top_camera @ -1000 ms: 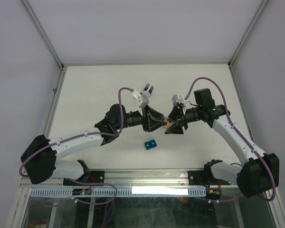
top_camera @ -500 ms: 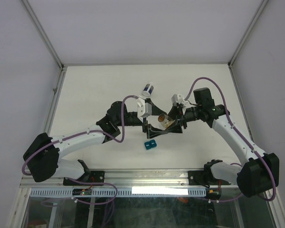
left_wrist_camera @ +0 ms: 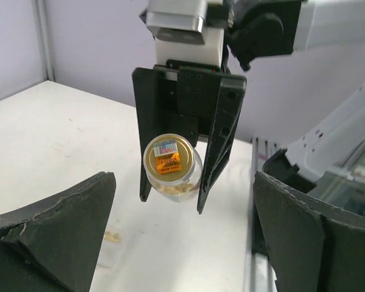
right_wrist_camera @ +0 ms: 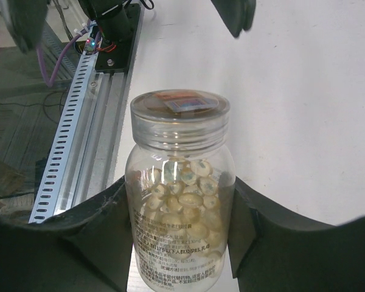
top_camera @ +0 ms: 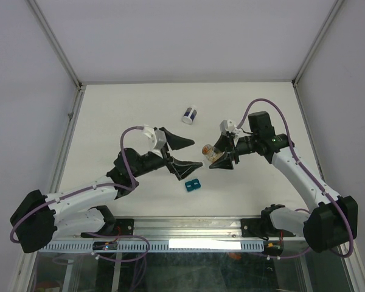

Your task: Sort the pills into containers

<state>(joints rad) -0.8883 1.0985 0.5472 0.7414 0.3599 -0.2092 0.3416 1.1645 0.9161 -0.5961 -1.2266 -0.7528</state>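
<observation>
The left claw [top_camera: 198,152] is wide open and has let go, so the right claw [top_camera: 216,156] alone is clamping the pill bottle [right_wrist_camera: 180,201].

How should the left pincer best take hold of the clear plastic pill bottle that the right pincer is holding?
Grip the clear round cap, coming straight at its end from the left arm's side. The right pincer clamps the clear plastic pill bottle by its body, so only the cap end sticks out, facing the open left pincer.
</observation>
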